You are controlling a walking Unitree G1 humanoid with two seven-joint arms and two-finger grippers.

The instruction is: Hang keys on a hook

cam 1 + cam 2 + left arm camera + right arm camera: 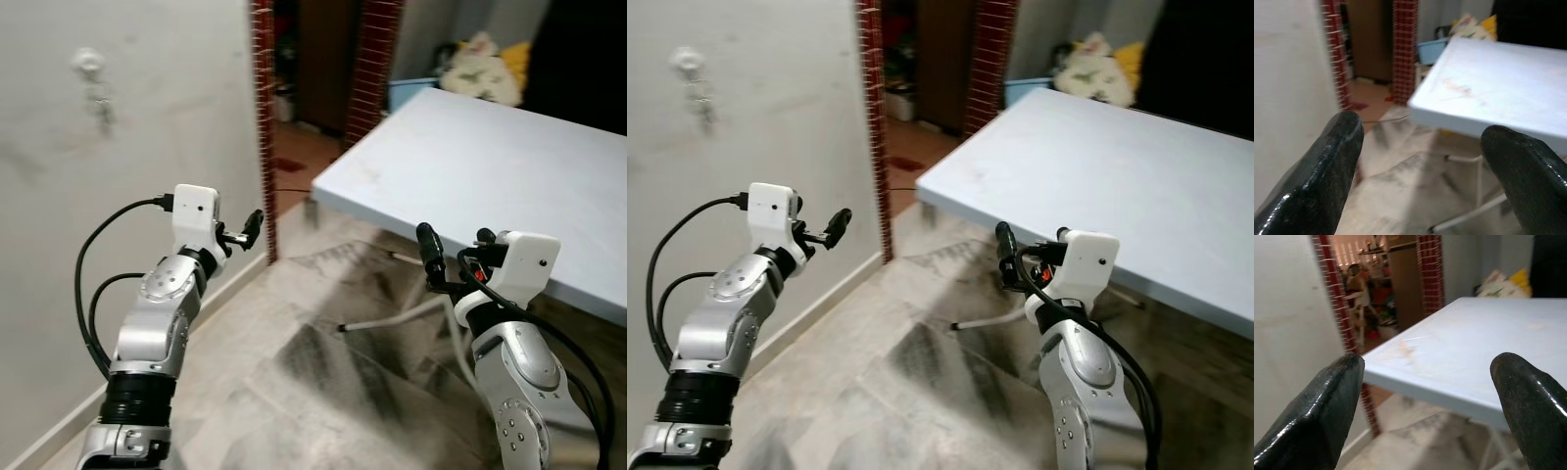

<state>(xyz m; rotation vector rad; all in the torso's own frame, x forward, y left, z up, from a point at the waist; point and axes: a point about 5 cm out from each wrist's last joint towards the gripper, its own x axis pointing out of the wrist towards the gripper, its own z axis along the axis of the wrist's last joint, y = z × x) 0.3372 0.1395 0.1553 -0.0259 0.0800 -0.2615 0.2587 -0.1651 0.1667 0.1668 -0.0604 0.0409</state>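
Observation:
A small white hook [88, 63] is fixed high on the pale wall at the left. Something small and blurred that looks like keys [101, 104] hangs just under it. My left gripper [250, 228] is raised at mid-height, well below and to the right of the hook, pointing toward the brick doorway. In the left wrist view its fingers [1327, 166] stand open with nothing between them. My right gripper [431, 257] is held up by the near edge of the table, and its fingers [1322, 406] are also open and empty.
A light blue table [490, 166] on white legs takes up the right side. Red brick pillars [263, 127] frame a doorway ahead, and furniture and clutter stand in the room beyond it. A blue basin [407, 93] and a patterned cushion [485, 69] lie behind the table.

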